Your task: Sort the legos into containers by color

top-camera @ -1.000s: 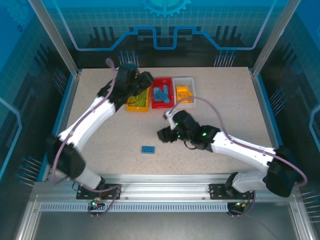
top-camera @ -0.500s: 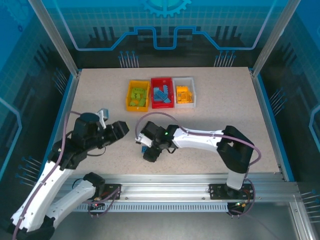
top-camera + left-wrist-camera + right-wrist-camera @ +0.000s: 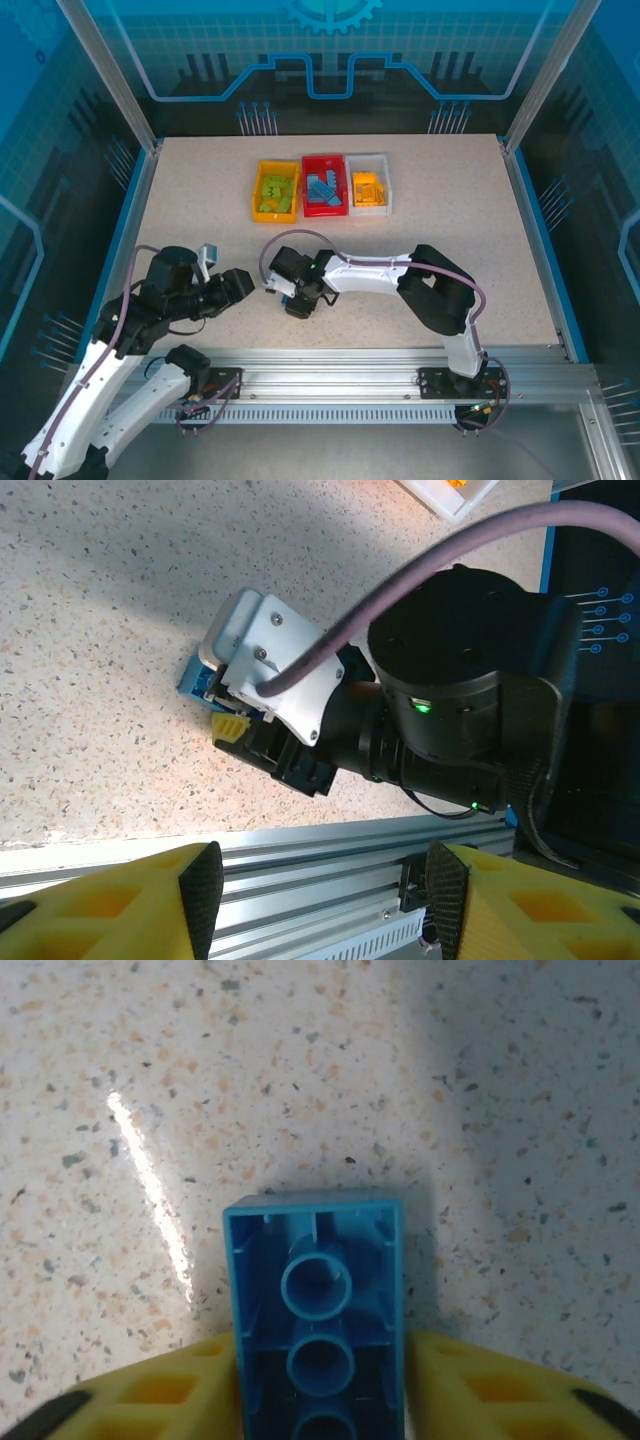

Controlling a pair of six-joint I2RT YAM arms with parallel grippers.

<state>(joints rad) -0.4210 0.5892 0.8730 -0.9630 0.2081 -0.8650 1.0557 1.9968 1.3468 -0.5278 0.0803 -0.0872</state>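
Right gripper point(image 3: 290, 298) down on the table point(image 3: 450, 230), fingers point(image 3: 150, 1390) clamped on a blue brick point(image 3: 315, 1290), hollow side showing, left gripper point(image 3: 320, 880) close by, fingers apart, row of bins point(image 3: 305, 185) well beyond.

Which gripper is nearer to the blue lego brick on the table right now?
Right. The right gripper is closed on the blue lego brick; the left gripper sits open, apart from it, on its left.

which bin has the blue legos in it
The red bin, middle of the row; the yellow bin holds green ones, the white bin orange.
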